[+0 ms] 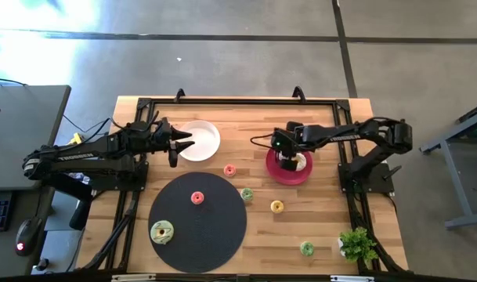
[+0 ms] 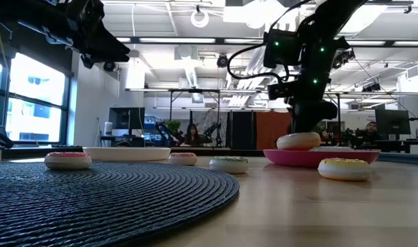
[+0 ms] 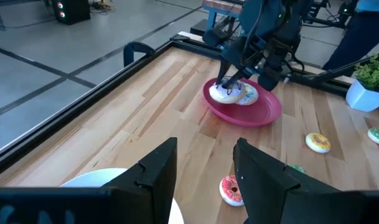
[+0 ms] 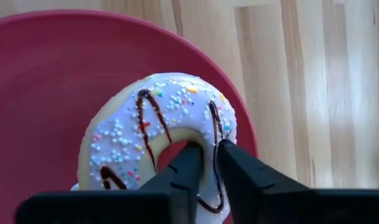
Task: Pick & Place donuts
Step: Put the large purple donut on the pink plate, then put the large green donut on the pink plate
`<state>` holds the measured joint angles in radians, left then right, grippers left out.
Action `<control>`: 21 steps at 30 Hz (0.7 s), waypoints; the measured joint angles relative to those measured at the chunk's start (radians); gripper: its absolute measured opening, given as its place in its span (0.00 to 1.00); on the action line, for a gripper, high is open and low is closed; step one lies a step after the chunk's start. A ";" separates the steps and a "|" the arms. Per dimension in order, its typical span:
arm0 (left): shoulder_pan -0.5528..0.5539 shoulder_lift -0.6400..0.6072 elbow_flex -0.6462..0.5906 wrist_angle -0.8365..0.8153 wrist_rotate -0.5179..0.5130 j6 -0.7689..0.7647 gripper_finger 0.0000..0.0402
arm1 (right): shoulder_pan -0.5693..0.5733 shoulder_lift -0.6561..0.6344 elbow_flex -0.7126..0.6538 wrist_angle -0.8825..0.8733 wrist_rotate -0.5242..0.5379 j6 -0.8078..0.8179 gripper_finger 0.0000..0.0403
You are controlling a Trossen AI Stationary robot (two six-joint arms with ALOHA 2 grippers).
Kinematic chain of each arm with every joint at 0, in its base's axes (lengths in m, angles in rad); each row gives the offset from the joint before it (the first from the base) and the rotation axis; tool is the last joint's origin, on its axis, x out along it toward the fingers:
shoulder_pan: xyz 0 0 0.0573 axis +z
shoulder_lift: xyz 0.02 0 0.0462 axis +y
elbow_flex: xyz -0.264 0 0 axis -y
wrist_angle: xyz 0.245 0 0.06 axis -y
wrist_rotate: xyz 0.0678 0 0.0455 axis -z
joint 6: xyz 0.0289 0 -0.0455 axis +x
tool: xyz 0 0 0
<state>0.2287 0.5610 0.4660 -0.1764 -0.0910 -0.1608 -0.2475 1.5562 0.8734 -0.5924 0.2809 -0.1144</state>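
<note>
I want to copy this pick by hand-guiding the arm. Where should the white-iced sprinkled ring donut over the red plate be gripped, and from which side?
Grip one side of the white-iced sprinkled ring donut, coming down from above with one finger through the centre hole and one outside. It is just above the round red plate, hole up, and the right hand pinches it this way.

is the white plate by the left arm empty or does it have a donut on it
Empty. The high view shows the white plate bare, the left gripper at its edge, holding nothing.

polished grey concrete floor (image 1: 222,55) with dark seams, tall windows (image 2: 27,103) on one side, exposed ceiling (image 2: 195,27) with strip lights, monitors (image 2: 392,123) in back
</note>
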 joint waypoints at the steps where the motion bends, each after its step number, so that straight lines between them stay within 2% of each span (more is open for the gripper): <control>1: 0.000 0.000 0.000 0.000 0.000 0.000 0.38 | -0.001 0.000 0.000 0.000 0.001 0.001 0.20; 7: 0.000 0.000 0.000 -0.025 0.006 0.000 0.38 | 0.003 0.000 0.030 -0.031 -0.009 -0.002 0.32; 10: 0.000 0.000 0.000 -0.085 0.052 0.002 0.38 | 0.011 0.000 0.084 -0.087 -0.026 -0.001 0.36; 17: 0.000 0.000 0.000 -0.231 0.247 0.122 0.38 | 0.015 0.000 0.145 -0.154 -0.099 0.007 0.38; 21: 0.000 0.000 0.010 -0.246 0.417 0.201 0.38 | 0.015 0.000 0.145 -0.155 -0.084 0.009 0.38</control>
<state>0.2287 0.5612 0.4760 -0.4220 0.3256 0.0400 -0.2327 1.5562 1.0180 -0.7475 0.1973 -0.1059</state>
